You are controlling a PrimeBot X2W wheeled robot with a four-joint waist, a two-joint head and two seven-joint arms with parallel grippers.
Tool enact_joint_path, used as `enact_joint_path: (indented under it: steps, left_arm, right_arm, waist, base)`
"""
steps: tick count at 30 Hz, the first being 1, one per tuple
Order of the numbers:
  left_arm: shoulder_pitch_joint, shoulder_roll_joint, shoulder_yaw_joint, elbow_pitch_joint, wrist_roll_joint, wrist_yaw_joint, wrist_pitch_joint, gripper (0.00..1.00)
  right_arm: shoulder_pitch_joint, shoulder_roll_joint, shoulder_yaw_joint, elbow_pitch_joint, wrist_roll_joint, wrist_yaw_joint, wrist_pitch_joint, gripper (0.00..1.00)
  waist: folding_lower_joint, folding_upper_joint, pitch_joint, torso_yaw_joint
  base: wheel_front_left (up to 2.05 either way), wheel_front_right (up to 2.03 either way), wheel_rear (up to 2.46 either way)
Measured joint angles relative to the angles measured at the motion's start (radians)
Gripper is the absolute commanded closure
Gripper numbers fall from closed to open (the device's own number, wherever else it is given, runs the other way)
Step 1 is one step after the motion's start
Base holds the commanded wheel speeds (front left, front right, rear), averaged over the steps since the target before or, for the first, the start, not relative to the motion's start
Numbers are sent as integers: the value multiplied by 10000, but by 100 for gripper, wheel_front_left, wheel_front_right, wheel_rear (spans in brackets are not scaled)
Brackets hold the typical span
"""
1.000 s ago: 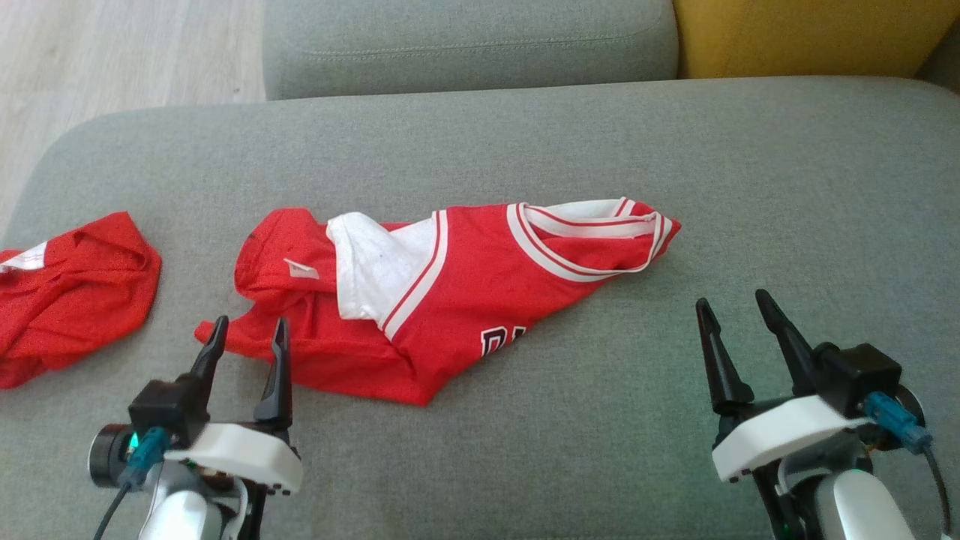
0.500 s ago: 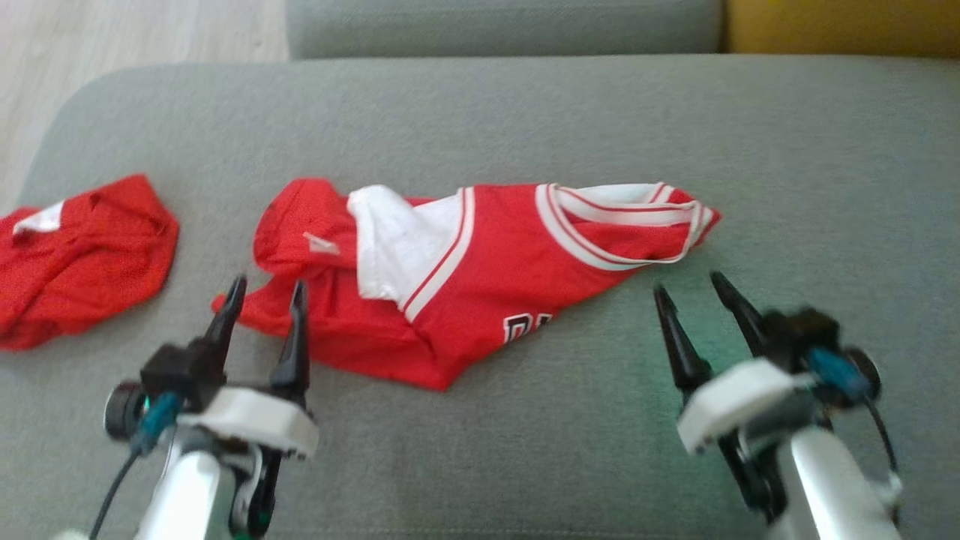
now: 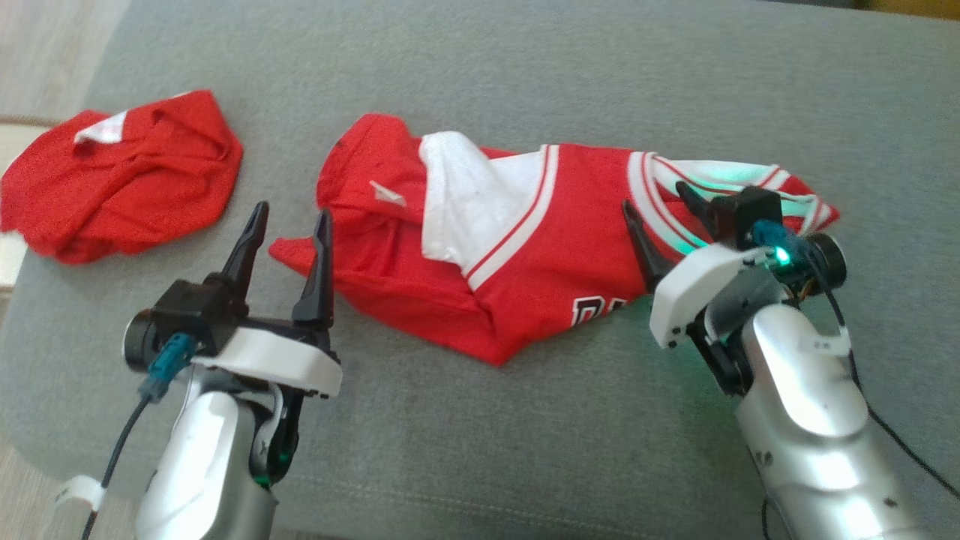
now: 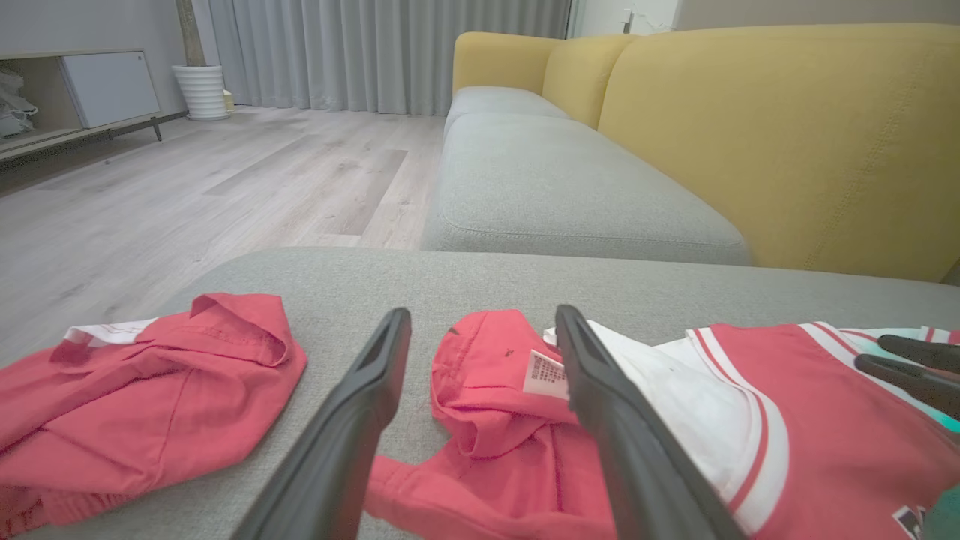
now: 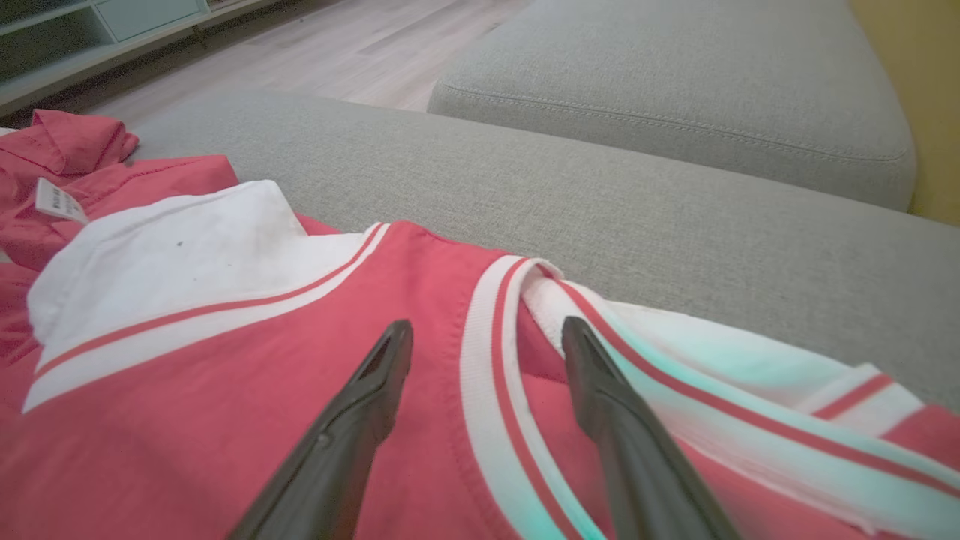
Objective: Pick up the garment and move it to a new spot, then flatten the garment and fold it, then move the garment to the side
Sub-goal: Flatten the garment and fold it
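Note:
A crumpled red jersey [image 3: 525, 255] with white trim and a white inner panel lies across the middle of the grey cushion [image 3: 525, 67]. My left gripper [image 3: 292, 210] is open, its fingertips just short of the jersey's left hem; the left wrist view has the jersey [image 4: 787, 405] beyond the open left gripper [image 4: 481, 313]. My right gripper [image 3: 654, 195] is open and hovers over the striped neckline at the jersey's right end. In the right wrist view the open right gripper [image 5: 487, 324] straddles the white band of the jersey [image 5: 225, 352], with nothing gripped.
A second red garment [image 3: 127, 180] lies bunched at the cushion's left edge, close to the wooden floor [image 3: 45, 45]. Beyond the cushion stand another grey seat [image 4: 555, 187] and a yellow sofa back [image 4: 787, 127].
The head camera has tilted down and shifted. My right gripper has moved forward from the bare cushion to over the jersey's striped neckline. The left gripper stays near the left hem.

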Motion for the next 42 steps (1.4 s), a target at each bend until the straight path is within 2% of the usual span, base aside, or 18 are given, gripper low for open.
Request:
enact_joint_path:
  steps: [2,3,5,11,16,22,27,33,34,35,42]
  left_arm:
    - [-86,-94,15,-6,2,-10,0,0]
    - [-97,-127,50,-19,21,-12,0,0]
    - [-96,-150,105,-27,94,-13,0,0]
    - [-85,-274,395,-38,245,-90,0,0]
    - [-26,-307,502,-46,368,-150,0,0]
    - [-2,-313,690,-61,456,-190,0,0]
    - [-1,-322,709,-65,458,-278,0,0]
    - [9,-324,805,-58,558,-349,0,0]
    - [17,-326,836,-58,558,-349,0,0]
    - [35,-326,878,-58,560,-349,0,0]
    - [260,-326,1022,-40,616,-351,0,0]
  right_arm:
    - [-273,-25,61,328,48,0,-4,0]
    - [-376,-27,115,489,107,0,-4,21]
    - [-459,-27,265,662,268,2,-17,100]
    - [-471,-38,447,738,803,0,-487,100]
    - [-409,-42,291,127,1089,2,-869,100]
    - [78,-42,-779,-949,1081,2,-1034,100]
    - [1215,-36,-1914,-1939,995,2,-874,100]
    - [2886,29,-2305,-2579,1258,2,-334,100]
    - [3114,40,-2313,-2615,1325,2,-280,69]
    - [3301,48,-2318,-2640,1392,2,-278,0]
    - [3871,59,-2362,-3018,1743,2,-341,0]
  waist:
    - [-1,0,109,163]
    - [-1,0,159,220]
    - [0,0,224,286]
    - [-2,0,142,74]
    - [-2,0,13,-316]
    - [-2,0,-72,-821]
    - [-2,0,-64,-1089]
    - [-2,0,-40,-1275]
    - [-2,0,-39,-1309]
    - [-2,0,-39,-1339]
    - [-2,0,-127,-1462]
  base:
    - [0,0,0]
    - [0,0,0]
    - [0,0,0]
    - [0,0,0]
    - [0,0,0]
    - [0,0,0]
    - [0,0,0]
    - [0,0,0]
    - [0,0,0]
    - [0,0,0]
    - [0,0,0]
